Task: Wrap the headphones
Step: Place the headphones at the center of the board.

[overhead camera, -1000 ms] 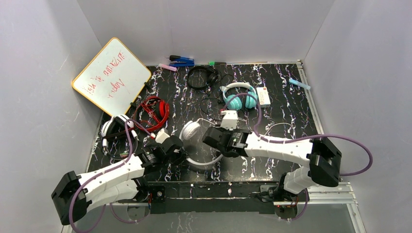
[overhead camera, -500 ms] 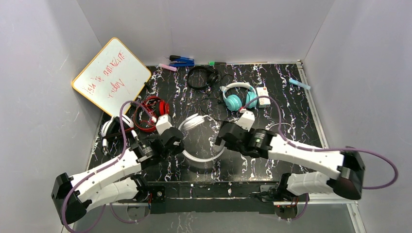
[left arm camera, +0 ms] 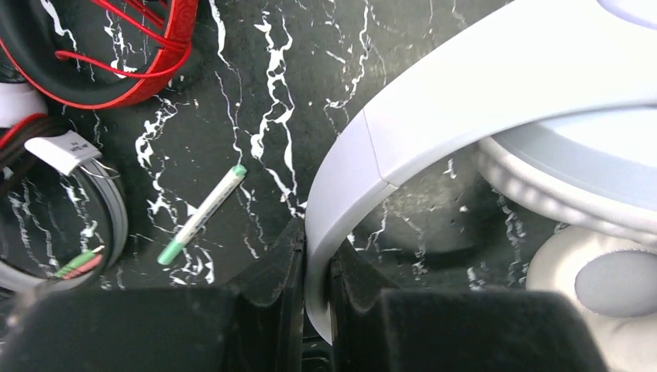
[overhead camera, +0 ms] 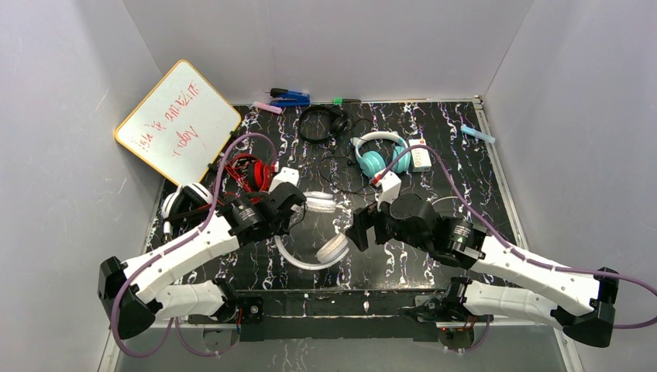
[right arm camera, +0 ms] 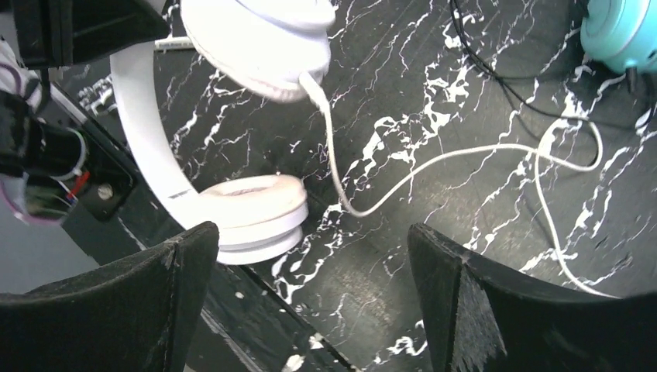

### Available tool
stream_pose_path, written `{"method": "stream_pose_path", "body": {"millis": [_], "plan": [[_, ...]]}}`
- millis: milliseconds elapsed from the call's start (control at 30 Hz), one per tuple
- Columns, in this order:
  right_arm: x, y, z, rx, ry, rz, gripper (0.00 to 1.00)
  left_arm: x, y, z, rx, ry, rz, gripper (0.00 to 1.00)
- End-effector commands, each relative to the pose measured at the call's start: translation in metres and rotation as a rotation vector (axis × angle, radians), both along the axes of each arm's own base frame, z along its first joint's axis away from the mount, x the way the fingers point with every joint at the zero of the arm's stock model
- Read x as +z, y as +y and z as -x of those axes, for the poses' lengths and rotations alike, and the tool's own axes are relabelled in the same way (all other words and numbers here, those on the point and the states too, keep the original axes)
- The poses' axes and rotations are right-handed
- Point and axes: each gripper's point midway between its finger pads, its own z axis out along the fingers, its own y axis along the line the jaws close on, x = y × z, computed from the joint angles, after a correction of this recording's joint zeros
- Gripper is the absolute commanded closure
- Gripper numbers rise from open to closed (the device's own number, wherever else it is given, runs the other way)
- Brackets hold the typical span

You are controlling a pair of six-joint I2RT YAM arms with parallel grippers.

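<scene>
Left of the left gripper's fingers lie the red corded headphones (left arm camera: 155, 74) and a thin white pen with green ends (left arm camera: 203, 215). The left gripper (left arm camera: 318, 256) is clamped on the glossy band of the all-white over-ear headphones (left arm camera: 480, 101). The right gripper (right arm camera: 310, 260) hangs with jaws spread wide. One white padded cup (right arm camera: 248, 213) lies just beyond its fingers, and the white cord (right arm camera: 434, 167) trails farther out.

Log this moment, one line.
left end effector: shut on white headphones | right end effector: open over loose cord | wrap: not done
</scene>
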Motion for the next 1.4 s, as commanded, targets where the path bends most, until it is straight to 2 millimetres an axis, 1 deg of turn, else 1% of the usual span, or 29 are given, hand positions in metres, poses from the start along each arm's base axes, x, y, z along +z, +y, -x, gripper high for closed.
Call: {"method": "stream_pose_path", "body": {"millis": [0,100,267,367,467,533,567,633,667,733,833,867,900,933,1000,1067,1100,1200,1267,1367], "plan": [[0.023,0.016,-0.005,0.161,-0.163,0.037,0.01,0.005,-0.007,0.005,-0.193,0.043,-0.065,1.00],[0.012,0.026,-0.008,0.207,-0.174,0.090,0.01,-0.007,-0.025,0.012,-0.294,0.106,-0.041,0.99],[-0.014,0.042,-0.015,0.220,-0.148,0.132,0.01,-0.030,-0.041,0.016,-0.371,0.194,-0.052,0.96],[-0.027,0.047,-0.015,0.234,-0.148,0.141,0.01,-0.042,-0.051,0.025,-0.467,0.279,-0.063,0.92],[-0.035,0.048,-0.014,0.248,-0.154,0.135,0.01,-0.052,-0.053,0.023,-0.480,0.300,-0.091,0.88],[-0.041,0.047,-0.015,0.233,-0.150,0.133,0.01,-0.056,-0.053,0.018,-0.465,0.289,-0.111,0.84],[-0.044,0.045,-0.015,0.225,-0.145,0.131,0.01,-0.059,-0.053,0.014,-0.456,0.282,-0.120,0.81],[-0.049,0.044,-0.014,0.212,-0.128,0.117,0.01,-0.061,-0.055,0.009,-0.446,0.266,-0.125,0.70],[-0.050,0.044,-0.013,0.202,-0.122,0.104,0.01,-0.062,-0.057,0.007,-0.445,0.260,-0.124,0.66],[-0.050,0.042,-0.012,0.179,-0.109,0.075,0.01,-0.059,-0.058,0.003,-0.429,0.248,-0.125,0.60],[-0.052,0.039,-0.010,0.155,-0.088,0.041,0.01,-0.050,-0.057,-0.001,-0.394,0.217,-0.114,0.53],[-0.052,0.037,-0.008,0.152,-0.082,0.034,0.01,-0.048,-0.054,-0.001,-0.374,0.207,-0.111,0.25],[-0.053,0.035,-0.007,0.148,-0.078,0.030,0.01,-0.046,-0.049,-0.001,-0.337,0.195,-0.109,0.04],[-0.052,0.033,-0.006,0.143,-0.077,0.022,0.01,-0.044,-0.041,0.000,-0.287,0.183,-0.108,0.02],[-0.050,0.030,-0.005,0.134,-0.077,0.014,0.01,-0.041,-0.021,0.005,-0.126,0.161,-0.092,0.02],[-0.049,0.027,-0.005,0.126,-0.082,0.008,0.01,-0.045,-0.011,0.015,0.014,0.162,-0.013,0.02],[-0.048,0.026,-0.006,0.123,-0.085,0.005,0.01,-0.049,-0.010,0.022,0.044,0.170,0.033,0.02],[-0.044,0.026,-0.007,0.120,-0.097,-0.001,0.01,-0.065,-0.016,0.046,0.121,0.232,0.214,0.02],[-0.040,0.027,-0.007,0.120,-0.103,-0.007,0.01,-0.073,-0.019,0.055,0.191,0.266,0.299,0.02],[-0.032,0.030,-0.008,0.125,-0.112,-0.025,0.01,-0.084,-0.021,0.060,0.260,0.289,0.361,0.06]]}}
